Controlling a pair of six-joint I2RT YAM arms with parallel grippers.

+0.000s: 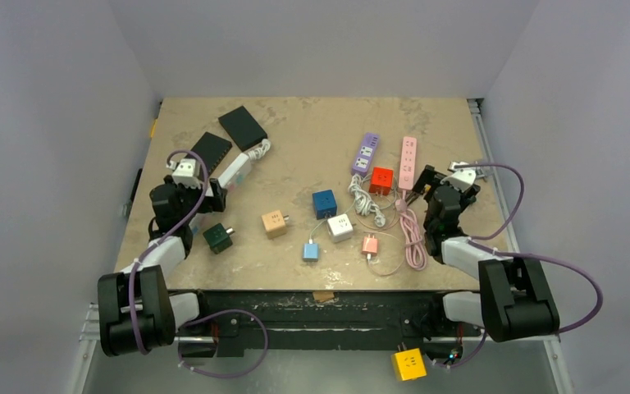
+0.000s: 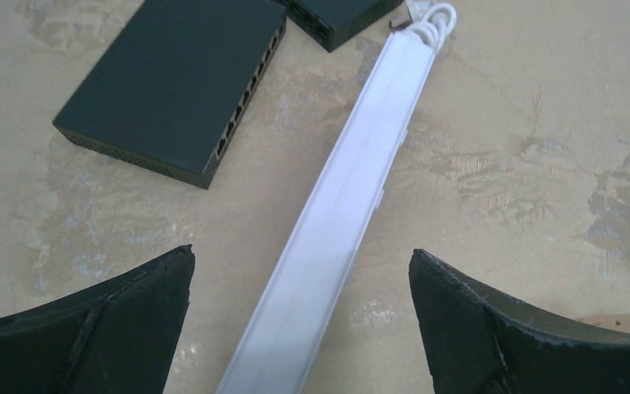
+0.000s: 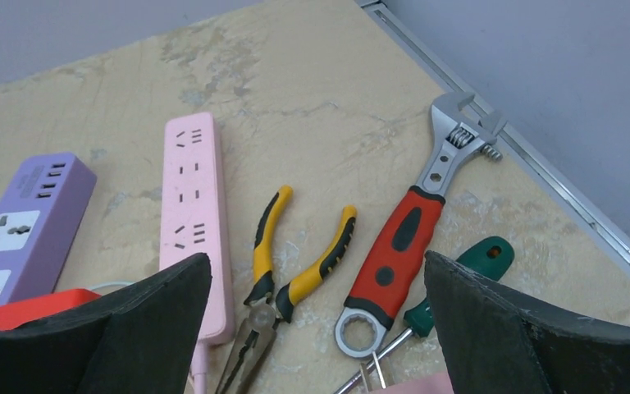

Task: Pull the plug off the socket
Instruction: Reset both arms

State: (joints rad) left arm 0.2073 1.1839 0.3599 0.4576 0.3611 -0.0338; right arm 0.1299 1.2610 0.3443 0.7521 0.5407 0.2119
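Purple strip [image 1: 366, 153] lies on the table [image 1: 312, 123]. Red plug [image 1: 381, 179] sits against its near end; can't tell if it is seated in a socket. In the right wrist view the plug is partly hidden by the left finger.

Right gripper [image 3: 317, 267] is just right of the pink strip and near the plug. Its jaws are spread wide and hold nothing. Pink strip [image 3: 193, 222] lies just right of the purple strip and parallel to it. Further right are yellow-handled pliers [image 3: 295, 263], a red-handled wrench [image 3: 410, 238] and a green-handled screwdriver [image 3: 451, 283].

Left gripper [image 2: 302, 263] is well left of the purple strip, jaws wide apart and gripping nothing. White strip [image 2: 336, 205] runs between its fingers, touching neither. Two black boxes [image 2: 172, 82] lie beside the white strip, also well left of the purple strip.
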